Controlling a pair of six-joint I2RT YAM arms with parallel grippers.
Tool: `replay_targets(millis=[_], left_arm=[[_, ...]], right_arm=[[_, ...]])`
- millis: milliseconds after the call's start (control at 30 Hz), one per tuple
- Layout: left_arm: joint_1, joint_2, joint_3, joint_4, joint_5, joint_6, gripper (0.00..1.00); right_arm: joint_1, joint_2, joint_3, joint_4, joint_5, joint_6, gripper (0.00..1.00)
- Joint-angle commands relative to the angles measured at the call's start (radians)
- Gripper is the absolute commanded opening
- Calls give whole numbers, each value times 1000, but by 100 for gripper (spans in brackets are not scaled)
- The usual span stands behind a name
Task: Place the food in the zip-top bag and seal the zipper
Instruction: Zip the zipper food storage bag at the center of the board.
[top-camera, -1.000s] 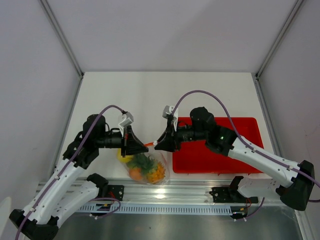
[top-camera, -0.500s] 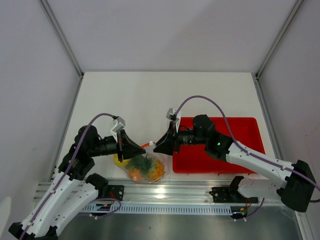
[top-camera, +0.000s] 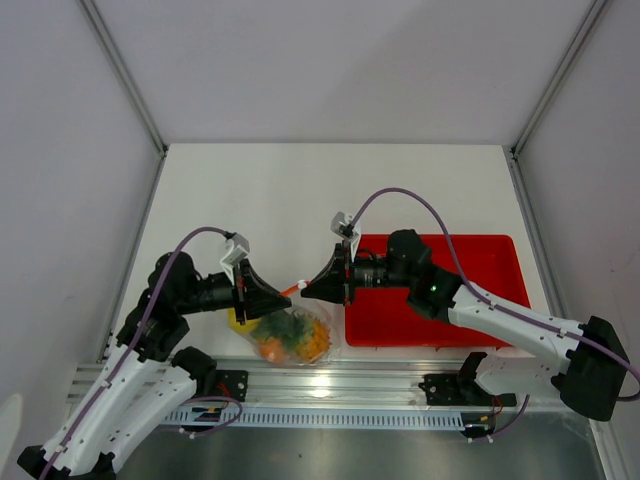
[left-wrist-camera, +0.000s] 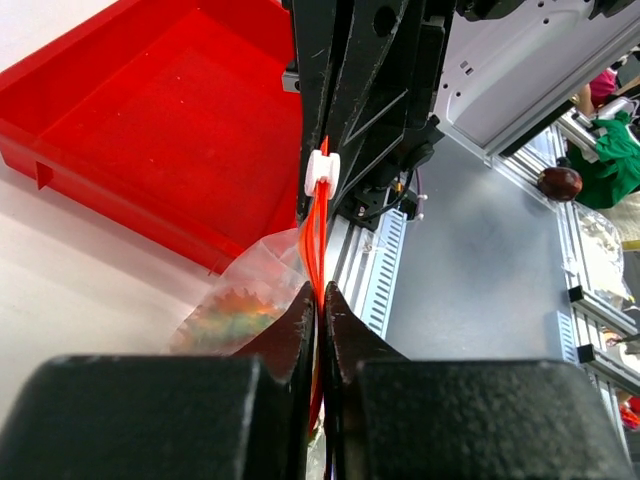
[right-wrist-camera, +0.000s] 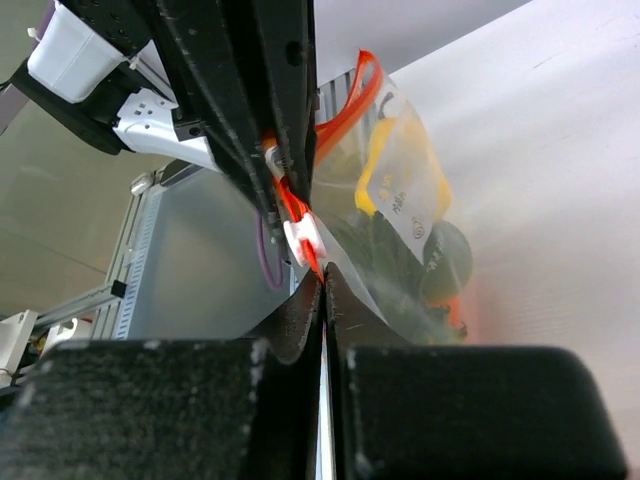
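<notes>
The clear zip-top bag (top-camera: 290, 337) hangs just above the table's near edge with the toy fruits (top-camera: 288, 339) inside it: orange, green and yellow shapes. Its orange-red zipper (top-camera: 293, 290) runs taut between my two grippers. My left gripper (top-camera: 284, 297) is shut on the zipper's left end; in the left wrist view (left-wrist-camera: 320, 296) the strip (left-wrist-camera: 318, 225) passes between the jaws toward a white slider (left-wrist-camera: 322, 170). My right gripper (top-camera: 306, 288) is shut on the right end, just behind the slider (right-wrist-camera: 304, 240) in the right wrist view (right-wrist-camera: 323, 278). The bag (right-wrist-camera: 400, 210) hangs beyond.
An empty red tray (top-camera: 440, 300) lies to the right of the bag, under the right arm; it also shows in the left wrist view (left-wrist-camera: 160, 120). The metal rail (top-camera: 320, 395) with the arm bases runs along the near edge.
The left gripper barely moved; the right gripper moved left toward it. The bag shifted slightly with them. The left stays shut on the zipper; the right has just closed on it.
</notes>
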Motion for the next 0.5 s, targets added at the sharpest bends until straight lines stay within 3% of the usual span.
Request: replay_targets(millis=[0, 33, 133, 400, 467], left_arm=[[-4, -17, 12, 31, 11, -20, 19], [-2, -22, 15, 31, -1, -23, 32], [-4, -39, 32, 50, -15, -38, 47], [-4, 10, 86, 122, -13, -63, 49], [-4, 12, 74, 151, 0, -78, 46]], right_arm=[[10, -3, 21, 60, -12, 1, 0], [11, -8, 20, 62, -8, 1, 0], [24, -22, 21, 53, 6, -5, 0], [54, -26, 41, 36, 38, 9, 0], [62, -20, 46, 36, 46, 14, 0]])
